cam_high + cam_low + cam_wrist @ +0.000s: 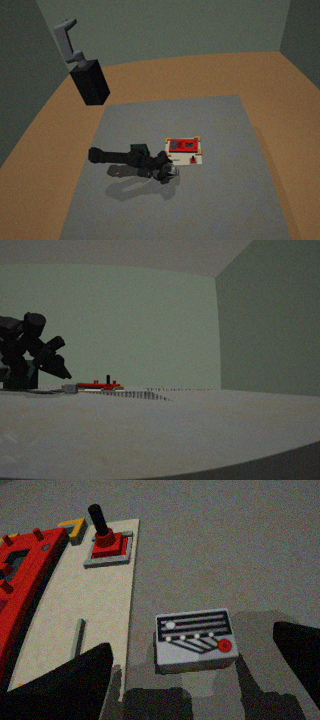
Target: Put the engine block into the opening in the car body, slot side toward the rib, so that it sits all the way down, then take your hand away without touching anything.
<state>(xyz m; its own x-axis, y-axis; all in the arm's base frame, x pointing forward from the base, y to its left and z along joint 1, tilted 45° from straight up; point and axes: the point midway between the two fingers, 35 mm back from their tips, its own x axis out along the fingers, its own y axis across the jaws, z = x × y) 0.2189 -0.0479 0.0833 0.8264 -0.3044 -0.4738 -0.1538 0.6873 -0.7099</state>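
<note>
The engine block [175, 170] [71, 388] [195, 637], a light grey box with dark slots and a red dot on top, sits on the grey mat just beside the cream board's edge. My gripper [172, 169] [70, 377] [194, 641] is open and empty. Its fingertips are above the block, spread on either side, with gaps in the wrist view. The red car body [180, 150] [89, 385] [31, 575] lies on the board, with a dark recess [189, 145] [19, 560] among red pins. The rib cannot be made out.
The cream board [180, 163] [102, 592] has yellow corner brackets [197, 137] [75, 530]. A red part with an upright black stick [192, 160] [108, 386] [107, 545] stands in a grey frame on it. A thin grey bar [79, 635] is near the left finger.
</note>
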